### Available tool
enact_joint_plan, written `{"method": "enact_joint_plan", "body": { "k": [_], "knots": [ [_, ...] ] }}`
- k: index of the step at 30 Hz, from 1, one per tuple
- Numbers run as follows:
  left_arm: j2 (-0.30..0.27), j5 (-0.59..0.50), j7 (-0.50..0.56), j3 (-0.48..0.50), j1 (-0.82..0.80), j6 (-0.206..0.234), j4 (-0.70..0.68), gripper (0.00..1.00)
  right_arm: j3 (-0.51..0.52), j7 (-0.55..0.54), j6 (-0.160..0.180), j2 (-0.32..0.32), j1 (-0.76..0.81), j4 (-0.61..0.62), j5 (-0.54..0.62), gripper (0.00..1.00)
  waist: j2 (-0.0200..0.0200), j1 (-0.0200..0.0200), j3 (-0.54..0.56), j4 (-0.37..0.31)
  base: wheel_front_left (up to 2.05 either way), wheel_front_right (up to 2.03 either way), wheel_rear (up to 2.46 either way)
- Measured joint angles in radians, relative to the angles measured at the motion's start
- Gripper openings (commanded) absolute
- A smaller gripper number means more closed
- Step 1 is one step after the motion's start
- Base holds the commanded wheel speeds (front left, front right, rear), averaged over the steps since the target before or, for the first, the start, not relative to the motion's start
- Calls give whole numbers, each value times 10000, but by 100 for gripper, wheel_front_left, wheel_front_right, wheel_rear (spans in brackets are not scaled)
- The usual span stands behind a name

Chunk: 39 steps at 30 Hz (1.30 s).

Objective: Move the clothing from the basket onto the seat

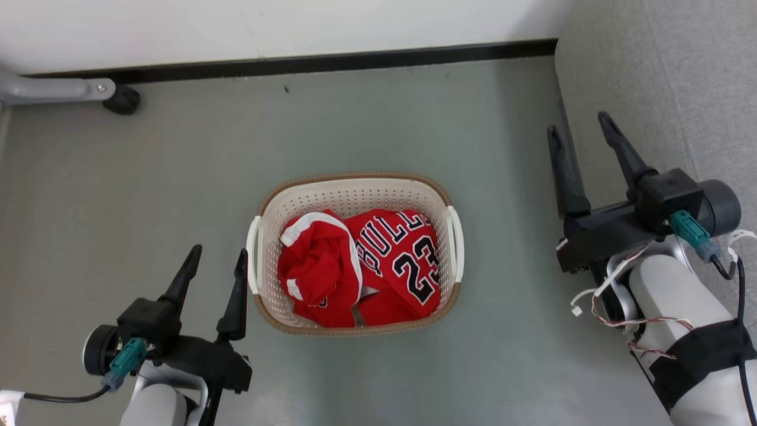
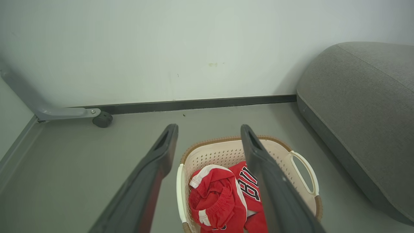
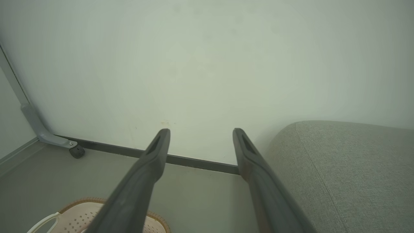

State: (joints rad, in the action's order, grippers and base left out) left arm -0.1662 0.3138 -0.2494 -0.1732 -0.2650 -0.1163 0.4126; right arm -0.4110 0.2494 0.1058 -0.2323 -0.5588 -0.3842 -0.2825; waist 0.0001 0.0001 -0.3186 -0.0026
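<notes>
The cream basket (image 1: 269, 219) (image 2: 300, 152) (image 3: 74, 220) stands on the floor in the middle of the head view. Inside lie the red "BULLS 23" jersey (image 1: 405, 260) (image 2: 247, 186) and a crumpled red piece with white stripe trim (image 1: 313, 260) (image 2: 213, 197). My left gripper (image 1: 217, 254) (image 2: 208, 129) hangs open just left of the basket, empty. Off to the right, my right gripper (image 1: 579, 121) (image 3: 200, 131) is open and empty at the edge of the grey seat (image 1: 668, 89) (image 2: 362, 106) (image 3: 349, 174).
A white wall with a black baseboard (image 1: 295, 62) closes the far side. A grey metal leg with a black caster (image 1: 121, 99) (image 2: 102, 119) (image 3: 77, 151) sits at the far left. Grey floor (image 1: 414, 118) surrounds the basket.
</notes>
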Motion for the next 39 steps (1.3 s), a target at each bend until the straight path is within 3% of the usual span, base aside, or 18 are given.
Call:
{"method": "enact_joint_plan", "body": {
  "k": [13,26,39],
  "knots": [
    [27,140,-2,-454,-1047,-86,-2,100,56,0,98,481,-748,569,683,100,-1,-1,-1712,-73,0,0,0],
    [-497,951,-2,-2036,-2498,-86,50,100,324,4,174,878,-1538,986,1195,100,-1,0,-3502,-335,0,0,0],
    [-846,1266,0,-3150,-4076,-86,1235,100,111,75,176,1360,-1930,1396,1768,100,0,0,-4813,-929,0,0,0]
  ]
}}
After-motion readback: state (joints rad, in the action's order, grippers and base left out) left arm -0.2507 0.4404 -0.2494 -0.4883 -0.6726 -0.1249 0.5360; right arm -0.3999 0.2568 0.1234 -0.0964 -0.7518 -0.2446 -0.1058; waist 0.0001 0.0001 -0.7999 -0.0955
